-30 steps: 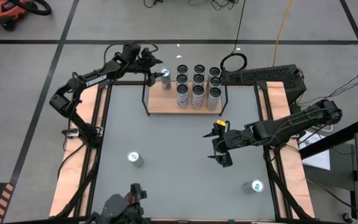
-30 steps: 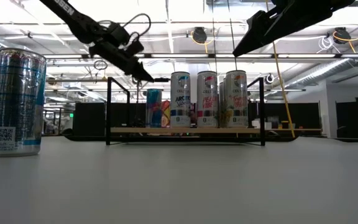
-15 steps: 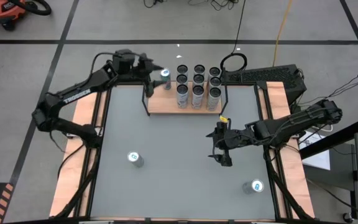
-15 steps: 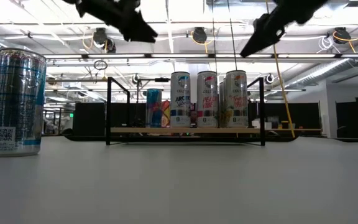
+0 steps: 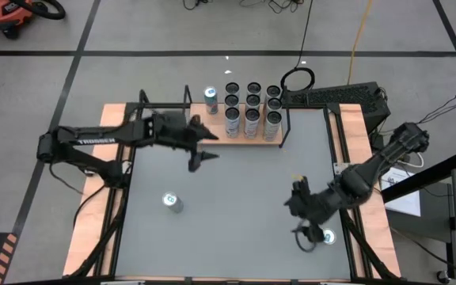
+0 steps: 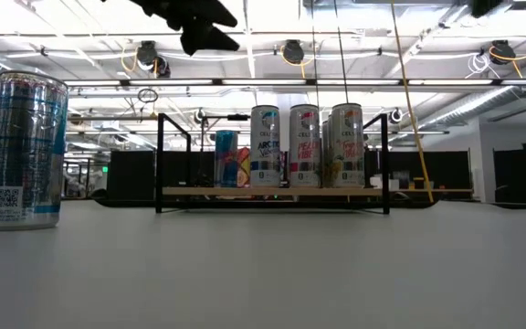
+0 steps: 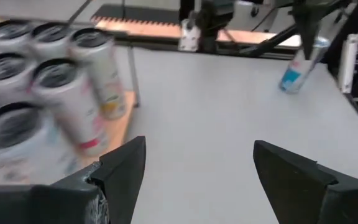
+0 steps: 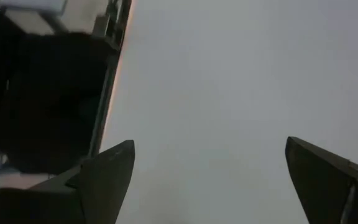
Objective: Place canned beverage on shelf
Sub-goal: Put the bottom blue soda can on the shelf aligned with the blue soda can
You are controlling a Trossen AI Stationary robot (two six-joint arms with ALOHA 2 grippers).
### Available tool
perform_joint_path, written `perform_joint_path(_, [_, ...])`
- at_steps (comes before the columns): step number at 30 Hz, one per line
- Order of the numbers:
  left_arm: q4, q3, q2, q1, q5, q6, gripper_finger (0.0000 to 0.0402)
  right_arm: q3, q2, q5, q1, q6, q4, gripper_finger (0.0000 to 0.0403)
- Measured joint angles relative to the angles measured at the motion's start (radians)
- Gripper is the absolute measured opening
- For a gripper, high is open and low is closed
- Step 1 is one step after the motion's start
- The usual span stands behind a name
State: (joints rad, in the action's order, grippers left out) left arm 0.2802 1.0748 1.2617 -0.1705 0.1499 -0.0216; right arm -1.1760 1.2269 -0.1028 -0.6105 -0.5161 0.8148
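— Which arm is nearer the loose can?
— The right gripper (image 5: 305, 234), fingers spread and empty, hovers just beside the upright can (image 5: 327, 236) near the table's front right corner.
— And the left gripper (image 5: 202, 150)?
— Open, empty, near the shelf (image 5: 204, 134).

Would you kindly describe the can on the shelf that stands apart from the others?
At the table's far edge sits the shelf, a light-wood board with black rod ends. Its cluster of white cans fills the right part; the lone can stands left of them, shorter, with a blue and pink body.
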Motion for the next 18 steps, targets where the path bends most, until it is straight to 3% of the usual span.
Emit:
perform_joint_path(7, [-0.204, -0.090, 0.006, 0.164, -0.141, 0.041, 0.0293, -0.001, 0.020, -0.003, -0.110, -0.228, 0.090, 0.0351])
perform_joint_path(10, [-0.363, -0.134, 0.022, 0.227, -0.224, 0.068, 0.0293, -0.003, 0.019, 0.001, -0.161, -0.324, 0.091, 0.0351])
perform_joint_path(13, [-0.523, -0.178, 0.064, 0.274, -0.240, 0.066, 0.0293, -0.013, 0.019, 0.003, -0.225, -0.364, 0.110, 0.0351])
perform_joint_path(18, [-0.605, -0.198, 0.149, 0.322, -0.241, 0.084, 0.0293, -0.014, 0.019, 0.030, -0.309, -0.401, 0.189, 0.0351])
